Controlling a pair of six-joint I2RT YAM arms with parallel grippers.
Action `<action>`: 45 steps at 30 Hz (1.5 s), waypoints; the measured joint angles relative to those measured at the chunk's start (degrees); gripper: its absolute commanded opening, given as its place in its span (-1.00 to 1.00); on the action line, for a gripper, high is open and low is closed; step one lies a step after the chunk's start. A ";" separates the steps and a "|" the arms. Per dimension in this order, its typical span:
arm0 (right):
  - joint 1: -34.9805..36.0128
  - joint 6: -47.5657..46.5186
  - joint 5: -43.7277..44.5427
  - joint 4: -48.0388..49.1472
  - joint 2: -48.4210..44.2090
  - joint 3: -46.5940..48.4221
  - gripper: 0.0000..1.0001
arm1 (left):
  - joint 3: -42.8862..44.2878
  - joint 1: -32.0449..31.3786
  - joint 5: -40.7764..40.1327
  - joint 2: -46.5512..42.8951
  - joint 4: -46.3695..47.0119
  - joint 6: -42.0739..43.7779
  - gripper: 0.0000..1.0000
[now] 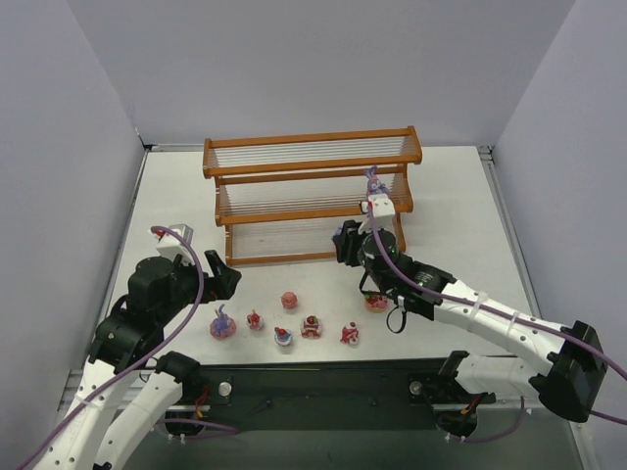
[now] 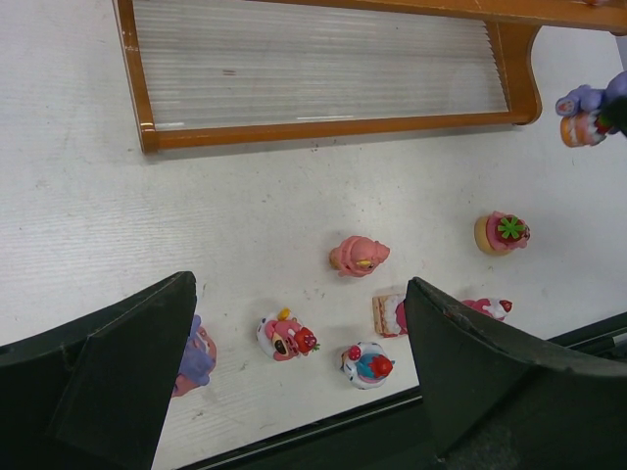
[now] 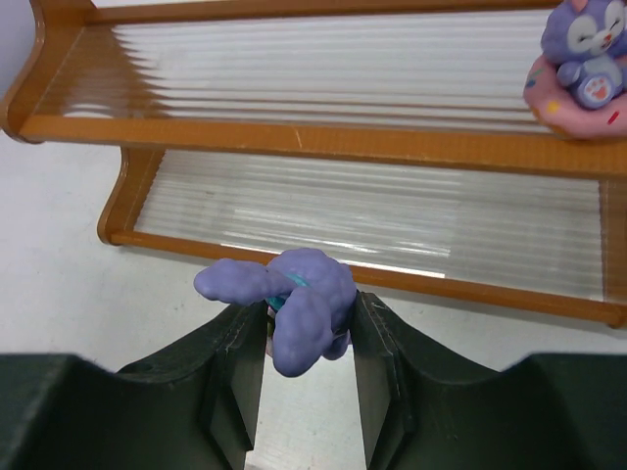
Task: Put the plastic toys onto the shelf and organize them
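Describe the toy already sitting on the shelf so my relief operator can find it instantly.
Find the orange-brown wooden three-tier shelf at the back of the table. At its middle tier's right end sits a purple bunny figurine on a pink ring base. It is the only toy on the shelf.

The shelf (image 3: 323, 137) has an orange-brown wooden frame, and its tiers of pale, translucent rods read as fine stripes. The lilac bunny (image 3: 304, 308) between the black fingers of the right tool (image 3: 309, 328) is purple with a speck of turquoise and a pink-orange and white base. The second bunny (image 3: 583, 59), up on the shelf, is purple with paler muzzle and paw pads, on a pink ring base dotted with coloured sprinkles. On the white, faintly scuffed surface (image 2: 98, 245) lie a pink figurine (image 2: 358, 255), a cupcake (image 2: 502, 232) that is tan below and pink above with a green star-shaped leaf, and a white cake (image 2: 367, 364) topped red and blue
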 measured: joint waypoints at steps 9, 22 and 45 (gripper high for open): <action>-8.83 -3.37 -9.07 -1.03 4.90 9.62 -1.00 | 0.00 0.00 0.02 0.13 0.00 0.00 0.95; -10.71 -9.55 -17.97 2.43 17.73 14.58 -1.00 | -0.02 0.00 0.02 0.52 0.00 0.00 0.95; -11.34 -16.39 -17.79 17.29 27.23 16.41 -0.93 | -0.04 0.00 0.02 0.90 0.00 0.00 0.95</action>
